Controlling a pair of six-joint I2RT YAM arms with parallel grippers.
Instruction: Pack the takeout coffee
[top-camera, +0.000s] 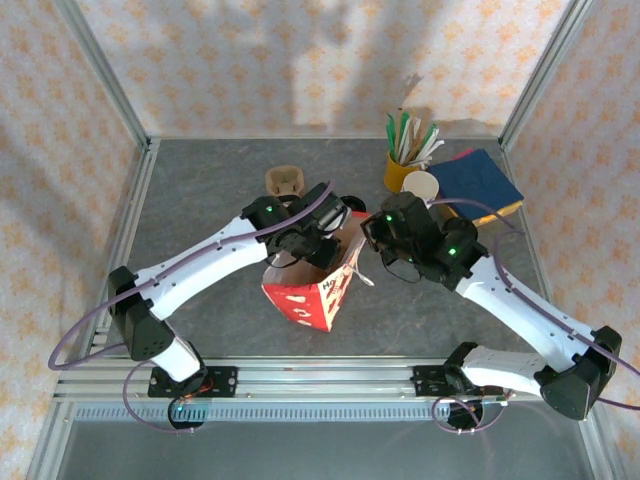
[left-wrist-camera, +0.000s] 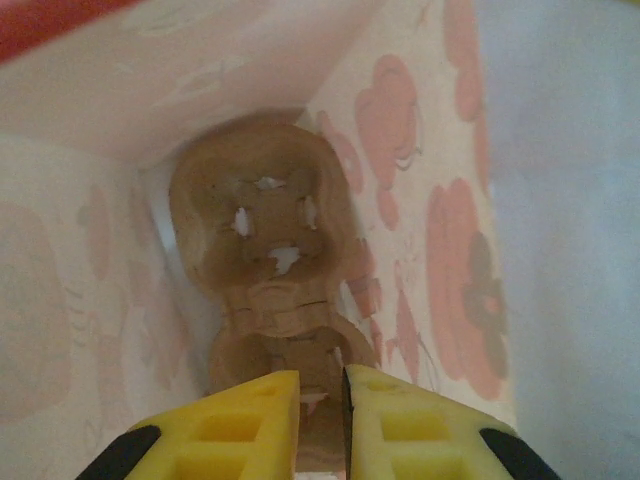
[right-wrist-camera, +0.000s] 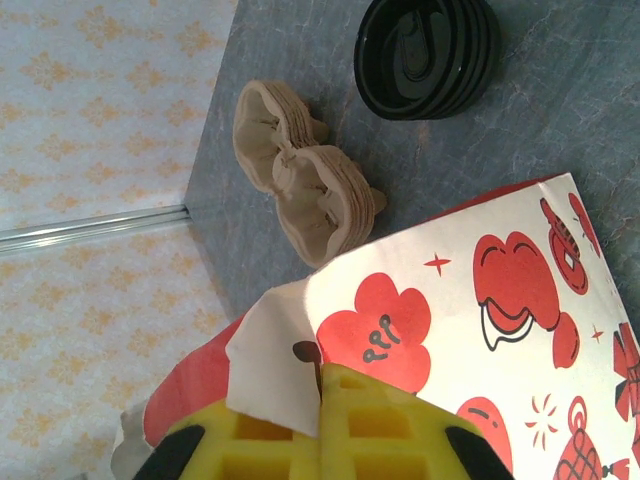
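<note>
Bag stands open near the middle of the table, closer to the front edge, red and white print.

Left gripper is down inside the bag. Jaws are nearly together, with a thin gap and nothing held between them. The carrier lies low in the bag against the inner walls, two wells visible.

Right gripper is at the bag's right top edge, jaws closed on the paper; a white flap of the rim sticks up between the pads.

Cup is out of the bag, upright and open, cream inside showing. It's toward the far right corner, just beside the yellow stick cup, with a blue pad on its other side. Neither gripper is near it.

Black lids sit stacked on the table behind the bag. Carrier stack sits just left of them, toward the far edge.
</note>
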